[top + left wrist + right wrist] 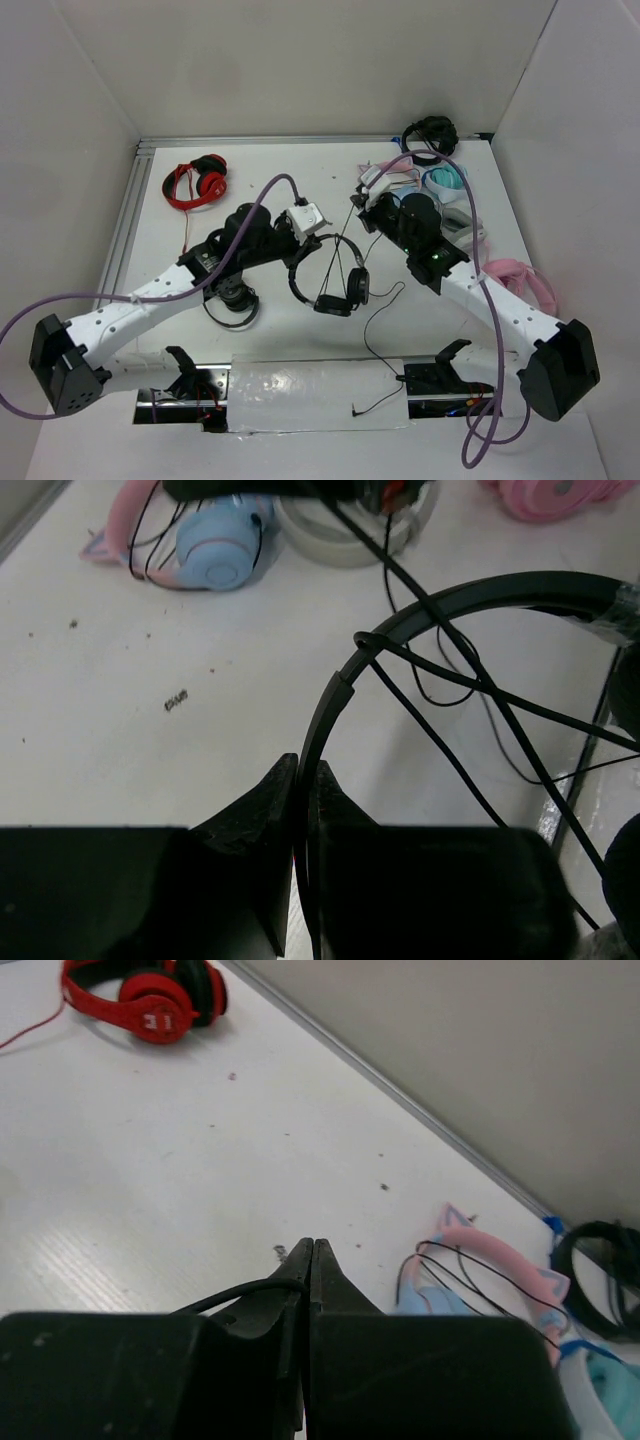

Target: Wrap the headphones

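Note:
The headphones (333, 285) hang over the middle of the table, black, with a thin headband (480, 595) and round earcups. My left gripper (305, 775) is shut on the headband's left side, which runs up between the fingers. Thin black cable (440, 740) crosses the headband arc in several strands. My right gripper (312, 1247) is shut, and the cable (240, 1295) curls over its left finger into the seam between the jaws. In the top view the cable runs taut from the right gripper (357, 200) down to the headphones. Its loose tail ends in a jack (356, 409) at the near edge.
Red headphones (197, 182) lie at the back left. A small black pair (235, 305) sits under my left arm. Black (430, 133), teal-white (445, 180), pink-blue cat-ear (500, 1260) and pink (520, 275) headphones crowd the back right. White walls enclose the table.

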You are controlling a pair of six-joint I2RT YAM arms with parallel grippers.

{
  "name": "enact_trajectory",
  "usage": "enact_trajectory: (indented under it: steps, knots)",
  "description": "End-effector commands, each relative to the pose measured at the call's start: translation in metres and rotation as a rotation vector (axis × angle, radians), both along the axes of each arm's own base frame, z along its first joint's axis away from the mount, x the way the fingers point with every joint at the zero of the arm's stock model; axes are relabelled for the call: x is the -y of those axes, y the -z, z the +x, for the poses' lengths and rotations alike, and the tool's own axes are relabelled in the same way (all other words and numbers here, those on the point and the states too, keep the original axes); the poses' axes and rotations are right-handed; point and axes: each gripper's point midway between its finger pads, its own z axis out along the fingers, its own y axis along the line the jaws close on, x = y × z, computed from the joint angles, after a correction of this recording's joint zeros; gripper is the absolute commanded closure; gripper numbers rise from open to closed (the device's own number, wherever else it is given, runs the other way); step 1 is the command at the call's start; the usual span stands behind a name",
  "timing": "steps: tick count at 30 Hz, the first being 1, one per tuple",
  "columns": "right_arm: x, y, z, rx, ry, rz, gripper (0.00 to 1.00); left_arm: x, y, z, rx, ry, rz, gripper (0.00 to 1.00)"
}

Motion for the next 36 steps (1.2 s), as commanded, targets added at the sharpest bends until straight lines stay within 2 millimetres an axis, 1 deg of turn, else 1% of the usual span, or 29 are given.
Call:
enact_trajectory:
  steps: [1,2,4,5,7,9,10,11,12,13,14,15,17,18,20,21,23,25,26,27,28,29,30,31,32,33,34,35,36]
  knots:
    - [-0.016,-0.021,0.005,0.040,-0.091,0.105,0.97,0.013,-0.037,-0.027,0.065,0.138,-0.112,1.00]
    - [-0.015,-0.010,0.011,0.009,-0.089,0.100,0.96,0.012,-0.040,-0.030,0.070,0.150,-0.113,1.00]
    - [-0.021,0.000,0.015,-0.035,-0.123,0.103,0.93,0.012,-0.053,-0.042,0.095,0.203,-0.144,1.00]
    - [-0.030,0.013,0.014,-0.074,-0.182,0.093,0.92,0.012,-0.058,-0.046,0.104,0.218,-0.155,1.00]
    - [-0.037,0.024,0.013,-0.111,-0.217,0.102,0.92,0.010,-0.071,-0.050,0.124,0.220,-0.182,1.00]
    - [-0.050,0.042,0.001,-0.170,-0.305,0.115,0.90,0.009,-0.084,-0.047,0.131,0.190,-0.208,1.00]
    - [-0.059,0.039,-0.009,-0.159,-0.385,0.134,0.88,0.010,-0.096,-0.046,0.134,0.184,-0.230,1.00]
    - [-0.064,0.049,-0.016,-0.181,-0.428,0.135,0.86,0.011,-0.100,-0.044,0.130,0.179,-0.236,1.00]
    - [-0.069,0.049,-0.022,-0.191,-0.465,0.152,0.85,0.011,-0.107,-0.042,0.132,0.167,-0.250,1.00]
    - [-0.076,0.057,-0.033,-0.224,-0.542,0.153,0.85,0.013,-0.119,-0.039,0.136,0.152,-0.275,1.00]
    - [-0.080,0.059,-0.038,-0.237,-0.570,0.159,0.85,0.014,-0.123,-0.037,0.104,0.126,-0.301,1.00]
    - [-0.087,0.059,-0.045,-0.242,-0.606,0.169,0.84,0.014,-0.138,-0.034,0.115,0.109,-0.326,1.00]
    - [-0.098,0.065,-0.057,-0.264,-0.679,0.169,0.80,0.018,-0.147,-0.026,0.115,0.084,-0.339,1.00]
    - [-0.107,0.074,-0.062,-0.293,-0.704,0.164,0.78,0.016,-0.167,-0.022,0.142,0.065,-0.365,1.00]
    - [-0.115,0.082,-0.064,-0.324,-0.715,0.164,0.74,0.018,-0.171,-0.014,0.125,0.033,-0.363,1.00]
    - [-0.122,0.095,-0.068,-0.370,-0.725,0.175,0.70,0.015,-0.186,-0.010,0.140,0.000,-0.385,1.00]
    - [-0.126,0.106,-0.071,-0.408,-0.727,0.197,0.67,0.014,-0.193,-0.004,0.137,-0.037,-0.394,1.00]
    - [-0.130,0.123,-0.078,-0.485,-0.724,0.232,0.66,0.007,-0.208,0.008,0.153,-0.111,-0.408,1.00]
    - [-0.132,0.124,-0.081,-0.480,-0.734,0.245,0.66,0.003,-0.223,0.012,0.163,-0.135,-0.434,1.00]
    - [-0.131,0.140,-0.091,-0.523,-0.728,0.241,0.66,-0.005,-0.219,0.024,0.144,-0.180,-0.420,1.00]
    - [-0.132,0.142,-0.095,-0.533,-0.727,0.250,0.66,-0.009,-0.223,0.029,0.139,-0.201,-0.424,1.00]
    - [-0.131,0.146,-0.099,-0.542,-0.721,0.254,0.66,-0.015,-0.232,0.033,0.135,-0.229,-0.443,1.00]
    - [-0.131,0.155,-0.113,-0.567,-0.730,0.253,0.69,-0.022,-0.232,0.044,0.134,-0.263,-0.441,1.00]
    - [-0.131,0.155,-0.120,-0.581,-0.741,0.272,0.73,-0.024,-0.235,0.047,0.139,-0.269,-0.444,1.00]
    - [-0.132,0.152,-0.126,-0.566,-0.768,0.279,0.78,-0.028,-0.240,0.051,0.144,-0.290,-0.458,1.00]
    - [-0.130,0.154,-0.136,-0.576,-0.789,0.276,0.82,-0.036,-0.238,0.063,0.143,-0.326,-0.454,1.00]
    - [-0.131,0.152,-0.143,-0.567,-0.808,0.278,0.89,-0.041,-0.243,0.067,0.140,-0.344,-0.467,1.00]
    - [-0.127,0.157,-0.152,-0.579,-0.814,0.277,1.00,-0.046,-0.243,0.073,0.134,-0.365,-0.471,1.00]
    - [-0.124,0.154,-0.165,-0.578,-0.837,0.282,1.00,-0.060,-0.235,0.093,0.108,-0.431,-0.464,1.00]
